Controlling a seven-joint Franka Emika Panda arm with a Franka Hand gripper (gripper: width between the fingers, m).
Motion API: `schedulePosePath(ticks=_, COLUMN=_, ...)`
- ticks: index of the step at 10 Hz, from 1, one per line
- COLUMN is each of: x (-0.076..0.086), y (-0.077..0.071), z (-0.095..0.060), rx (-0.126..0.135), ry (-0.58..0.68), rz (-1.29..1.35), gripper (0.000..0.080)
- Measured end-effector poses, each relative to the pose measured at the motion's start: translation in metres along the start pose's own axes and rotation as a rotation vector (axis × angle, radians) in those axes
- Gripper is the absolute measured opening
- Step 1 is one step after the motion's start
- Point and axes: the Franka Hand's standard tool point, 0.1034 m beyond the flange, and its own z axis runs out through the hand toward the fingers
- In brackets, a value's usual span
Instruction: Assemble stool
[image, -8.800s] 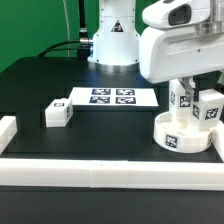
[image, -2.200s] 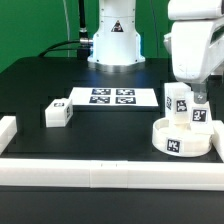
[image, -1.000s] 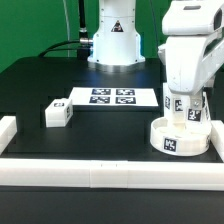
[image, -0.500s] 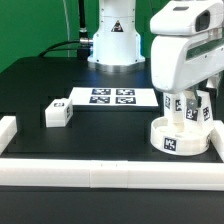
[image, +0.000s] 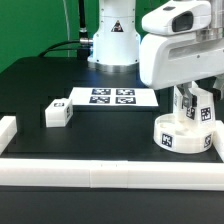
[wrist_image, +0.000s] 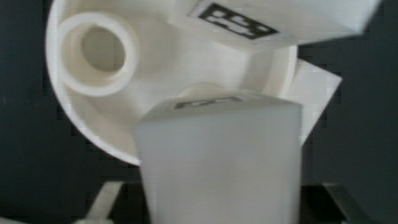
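The round white seat (image: 180, 138) lies at the exterior view's right by the front rail. Two white tagged legs stand on it. My gripper (image: 192, 106) hangs straight down over the seat and is shut on one upright leg (image: 186, 103); the second leg (image: 208, 110) stands right beside it. In the wrist view the held leg (wrist_image: 222, 150) fills the space between my fingers (wrist_image: 111, 200), with the seat (wrist_image: 125, 110) and its round hole behind it. A third leg (image: 57, 113) lies loose at the exterior view's left.
The marker board (image: 112, 97) lies flat in the middle back. White border rails run along the front (image: 100, 172) and the left edge (image: 7, 130). The arm's base (image: 112, 40) stands behind the marker board.
The gripper came down from above the seat onto the leg, and the hand has since turned about its vertical axis. The loose leg has not moved.
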Motion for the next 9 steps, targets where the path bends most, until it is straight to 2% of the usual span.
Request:
schedulePosePath(ticks=4, x=0.0, y=0.0, z=0.0, rx=0.002, ry=0.0, rz=0.251, gripper=0.0346)
schedulePosePath(ticks=9, x=-0.0009, y=-0.0013, z=0.0012, rx=0.043, ry=0.004, rz=0.705, gripper=0.0346)
